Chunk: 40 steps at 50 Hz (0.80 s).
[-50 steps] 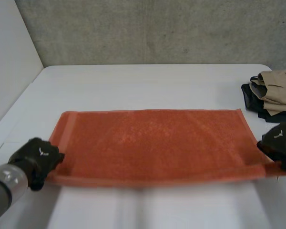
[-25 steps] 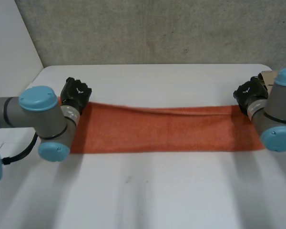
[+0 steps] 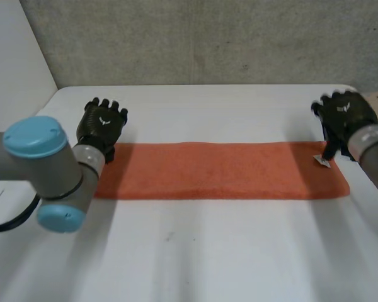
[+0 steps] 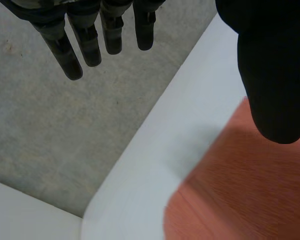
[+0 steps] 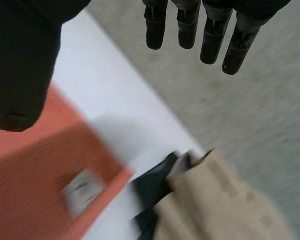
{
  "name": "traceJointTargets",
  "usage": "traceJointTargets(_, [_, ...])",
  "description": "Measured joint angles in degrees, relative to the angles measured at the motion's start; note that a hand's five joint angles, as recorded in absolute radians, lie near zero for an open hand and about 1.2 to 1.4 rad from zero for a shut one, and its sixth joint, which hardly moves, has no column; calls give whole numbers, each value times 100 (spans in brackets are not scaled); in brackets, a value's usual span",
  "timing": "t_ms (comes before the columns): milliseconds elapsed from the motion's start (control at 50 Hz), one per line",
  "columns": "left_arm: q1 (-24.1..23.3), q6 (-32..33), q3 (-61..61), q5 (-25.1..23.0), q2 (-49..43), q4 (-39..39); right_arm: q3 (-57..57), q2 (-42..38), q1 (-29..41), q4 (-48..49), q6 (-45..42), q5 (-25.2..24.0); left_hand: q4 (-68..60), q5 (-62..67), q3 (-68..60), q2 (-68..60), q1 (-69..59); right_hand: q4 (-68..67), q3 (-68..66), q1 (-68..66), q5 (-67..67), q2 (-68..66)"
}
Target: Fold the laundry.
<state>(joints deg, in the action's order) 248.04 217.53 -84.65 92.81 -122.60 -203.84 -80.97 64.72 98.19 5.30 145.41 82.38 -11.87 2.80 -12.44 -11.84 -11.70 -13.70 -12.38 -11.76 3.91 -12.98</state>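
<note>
Two empty hands, fingers straight: left hand [image 3: 102, 126] and right hand [image 3: 343, 116] at ends of orange towel [image 3: 220, 170]; clothes pile [image 5: 225, 205] cut off.

A white table [image 3: 195, 251] runs from the near edge of the scene to a far edge with rounded corners at the left and right. A small dark speck [image 3: 169, 237] lies on its near part, slightly left of centre. Behind the far edge rises a grey concrete wall [image 3: 208, 38], mottled with a few darker spots. On the left, a plain white panel [image 3: 12, 94] stands alongside the table and meets the concrete wall at the far left corner.
</note>
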Motion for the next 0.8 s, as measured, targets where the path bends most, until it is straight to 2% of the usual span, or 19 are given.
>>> traceJointTargets(20, [4,-119,-276,-17,196,-11,-283,114,-157,-220,19,-212,0,0,0,3,0,-10,-19,-7,8,-11])
traceJointTargets(100, [-5,-331,-779,-46,521,-36,-659,178,-402,-596,3,-500,0,0,0,5,0,-144,-324,-80,235,-211])
traceJointTargets(180, [-20,-416,-1003,-55,639,-48,-823,73,-535,-696,-36,-616,0,0,0,4,0,-200,-383,-124,269,-279])
traceJointTargets(200, [-26,-433,-1059,-56,659,-50,-869,-45,-590,-636,-62,-637,0,0,0,5,0,-715,-847,-625,658,-726])
traceJointTargets(380, [-32,-429,-1075,-53,619,-51,-859,-748,-785,87,-197,-564,0,0,0,5,0,-1294,-1414,-1098,1169,-1329])
traceJointTargets(440, [-25,-423,-1060,-53,613,-51,-793,-944,-859,219,-299,-548,0,0,0,5,0,-4350,-4501,-3828,4104,-4588])
traceJointTargets(480, [-22,-422,-1059,-53,616,-51,-759,-1005,-913,241,-353,-540,0,0,0,5,0,-5197,-5334,-4345,4951,-5319])
traceJointTargets(700, [0,-421,-1154,-54,818,-43,-764,-753,-1490,120,-683,-467,0,0,0,4,0,-5455,-5540,-4378,5159,-5468])
traceJointTargets(800, [30,-422,-1301,-60,1065,-40,-963,-307,-2105,-45,-1498,-343,0,-1,0,5,0,-5455,-5540,-4378,5159,-5468])
